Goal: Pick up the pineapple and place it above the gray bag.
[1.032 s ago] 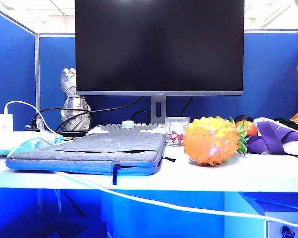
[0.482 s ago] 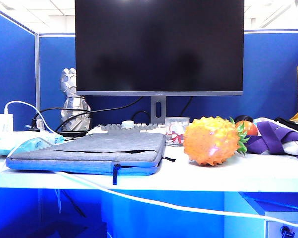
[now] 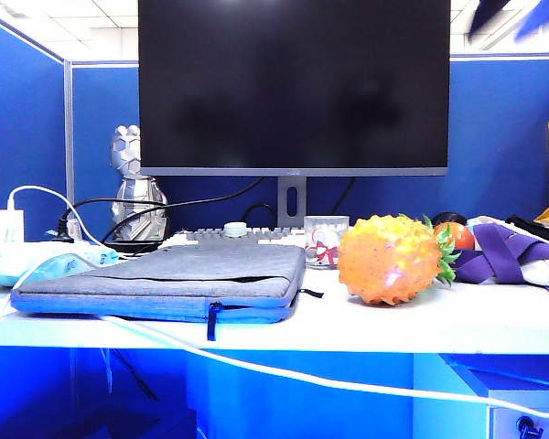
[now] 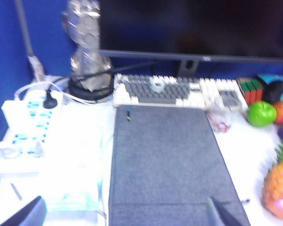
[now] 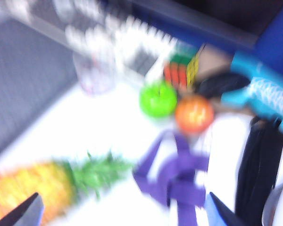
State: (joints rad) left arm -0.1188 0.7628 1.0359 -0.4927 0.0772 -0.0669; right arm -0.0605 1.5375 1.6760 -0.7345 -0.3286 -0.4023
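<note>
Two tools hang above the worktop (image 3: 366, 325), both spread wide with nothing between their fingers. The left tool (image 4: 125, 214) sits over the gray bag (image 3: 178, 274), only its two dark fingertips showing at the frame's edge. The right tool (image 5: 122, 212) hovers above the pineapple's leafy end and the purple-strapped bag (image 5: 177, 181); its view is blurred. In the exterior view a dark blur at 1 o'clock (image 3: 508, 14) may be an arm. The pineapple (image 3: 392, 259) lies on its side on the worktop at 3 o'clock from the gray bag, near it but apart, crown pointing away from the bag. A green apple (image 5: 158, 99) and an orange-red fruit (image 5: 194, 114) rest beyond the pineapple, toward the keyboard (image 4: 179, 89).
</note>
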